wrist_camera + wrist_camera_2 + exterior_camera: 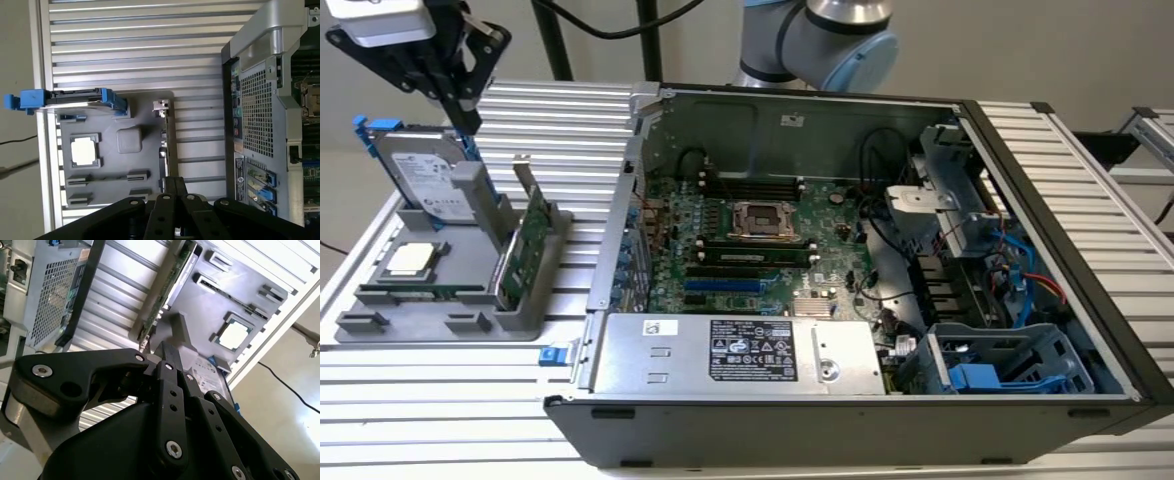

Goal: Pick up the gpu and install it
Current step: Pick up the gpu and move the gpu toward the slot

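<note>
Well, slatted table [440,400] (pale floor [280,440]) carries gpu [534,238].

We list: open room above the gpu [524,238]; hard drive [427,180] near one side, case wall [619,215] near the other.

The gpu [523,245] stands on edge, green board showing, in a grey holder [414,326].
</note>
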Robot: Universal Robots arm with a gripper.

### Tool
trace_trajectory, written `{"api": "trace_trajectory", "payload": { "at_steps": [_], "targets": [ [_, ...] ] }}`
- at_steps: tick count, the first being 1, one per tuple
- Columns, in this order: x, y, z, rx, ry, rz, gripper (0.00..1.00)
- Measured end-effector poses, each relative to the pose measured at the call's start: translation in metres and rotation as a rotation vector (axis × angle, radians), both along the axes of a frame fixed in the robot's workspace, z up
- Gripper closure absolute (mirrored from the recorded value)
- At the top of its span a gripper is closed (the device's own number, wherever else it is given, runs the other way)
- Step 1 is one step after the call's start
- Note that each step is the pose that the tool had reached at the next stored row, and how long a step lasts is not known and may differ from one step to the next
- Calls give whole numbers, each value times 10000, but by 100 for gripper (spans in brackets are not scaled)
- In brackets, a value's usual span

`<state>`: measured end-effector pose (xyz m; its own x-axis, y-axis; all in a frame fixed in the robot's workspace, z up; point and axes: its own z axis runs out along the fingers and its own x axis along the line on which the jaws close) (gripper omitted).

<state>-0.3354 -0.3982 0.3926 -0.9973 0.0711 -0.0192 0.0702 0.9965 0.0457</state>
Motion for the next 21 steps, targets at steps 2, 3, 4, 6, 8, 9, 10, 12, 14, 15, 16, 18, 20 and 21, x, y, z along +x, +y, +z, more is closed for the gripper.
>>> {"api": "trace_trajectory", "payload": {
  "at_steps": [2, 3, 4, 6, 8, 9, 10, 12, 14, 15, 16, 18, 20, 21],
  "targets": [
    [-27, 0, 0, 0, 0, 0, 100],
    [-39, 0, 0, 0, 0, -1, 100],
    [-50, 0, 0, 0, 1, -1, 100],
    [-70, 0, 0, 0, -1, -1, 100],
    [-77, 0, 0, 0, 0, 0, 100],
    [-77, 0, 0, 0, 0, 1, 100],
    [-77, 0, 0, 0, 0, 1, 100],
    [-79, 0, 0, 65, 1, 0, 100],
    [-79, 0, 0, 68, 0, -1, 100],
    [-79, 0, 0, 70, 0, 0, 100],
    [-79, 0, 0, 71, 0, 0, 100],
    [-79, 0, 0, 74, 0, 0, 100],
    [-79, 0, 0, 77, 1, 0, 100],
    [-79, 0, 0, 78, 0, -1, 100]
  ]
}}
